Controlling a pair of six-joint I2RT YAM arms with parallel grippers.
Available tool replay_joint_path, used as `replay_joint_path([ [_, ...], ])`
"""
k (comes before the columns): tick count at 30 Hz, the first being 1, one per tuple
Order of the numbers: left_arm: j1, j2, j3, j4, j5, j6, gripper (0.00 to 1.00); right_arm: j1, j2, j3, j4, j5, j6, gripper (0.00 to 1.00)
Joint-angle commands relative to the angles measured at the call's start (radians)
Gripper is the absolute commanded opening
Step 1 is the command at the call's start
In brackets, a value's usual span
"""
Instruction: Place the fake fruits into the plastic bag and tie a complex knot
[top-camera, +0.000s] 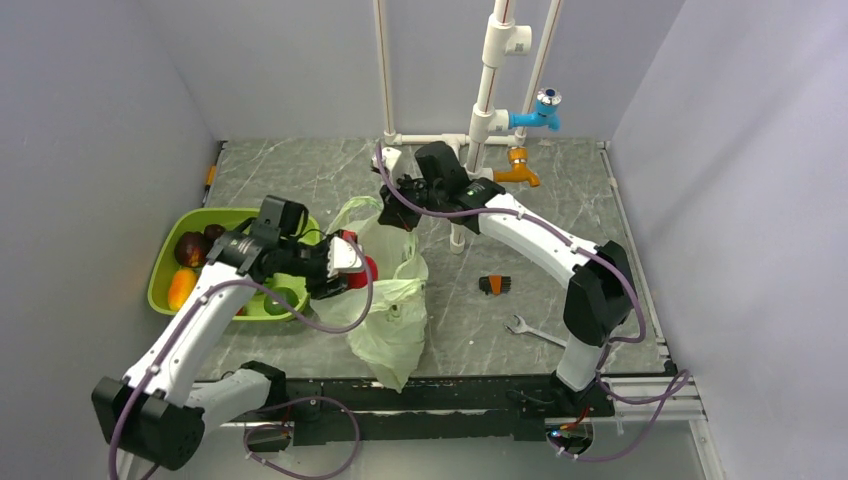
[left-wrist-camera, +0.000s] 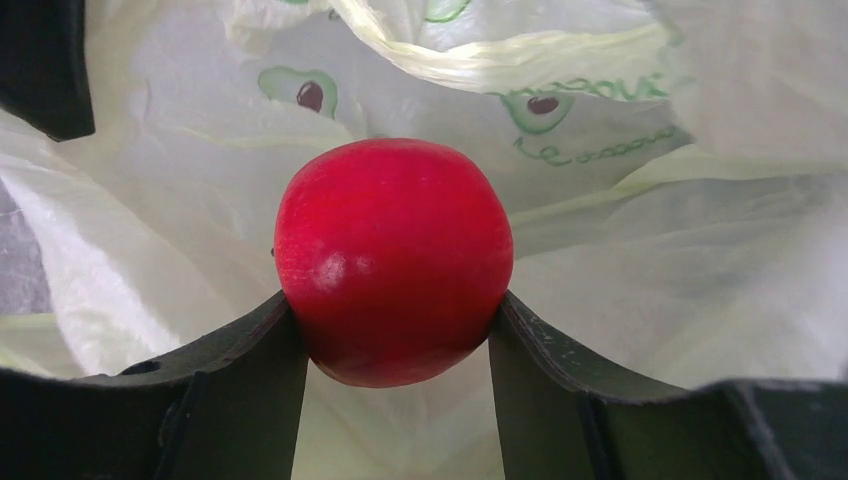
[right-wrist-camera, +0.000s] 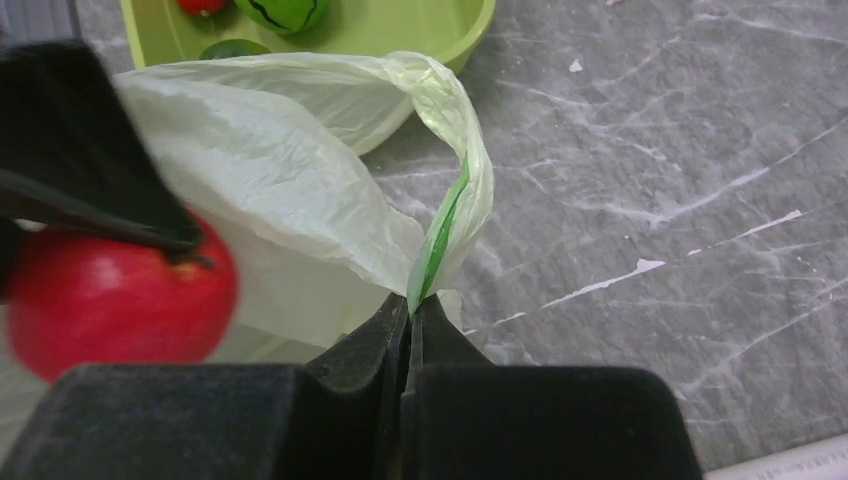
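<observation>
My left gripper (top-camera: 352, 272) is shut on a red fake fruit (left-wrist-camera: 393, 260) and holds it over the open mouth of the pale green plastic bag (top-camera: 392, 300). The same red fruit (right-wrist-camera: 115, 298) shows in the right wrist view. My right gripper (top-camera: 398, 190) is shut on a loop handle of the bag (right-wrist-camera: 440, 235) and holds it up. The bag's inside (left-wrist-camera: 650, 250) lies under the red fruit. More fake fruits lie in the lime-green tray (top-camera: 165, 262): a maroon one (top-camera: 190, 247), an orange one (top-camera: 181, 288) and a green one (top-camera: 279, 297).
White pipes with a blue tap (top-camera: 540, 110) and an orange tap (top-camera: 517, 170) stand at the back. A small orange and black brush (top-camera: 492, 285) and a wrench (top-camera: 532, 331) lie on the grey marble table to the right of the bag.
</observation>
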Motion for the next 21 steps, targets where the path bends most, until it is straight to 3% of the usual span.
replay_joint_path([
  [1,-0.019,0.105,0.012,0.08,-0.11,0.098,0.45,0.0,0.006,0.041,0.026,-0.026,0.045,0.0],
  [8,-0.029,0.195,-0.009,0.166,-0.109,0.077,0.74,-0.001,0.02,0.002,0.055,-0.047,0.031,0.0],
  [15,-0.023,0.107,0.155,0.108,-0.058,-0.084,0.99,-0.001,0.018,-0.016,0.077,-0.059,0.014,0.0],
  [18,0.024,0.067,0.21,0.119,-0.051,-0.188,0.99,-0.002,0.012,-0.026,0.087,-0.063,0.013,0.0],
  [21,0.165,0.038,0.259,0.127,-0.015,-0.293,0.99,-0.001,0.003,-0.038,0.098,-0.064,0.007,0.0],
])
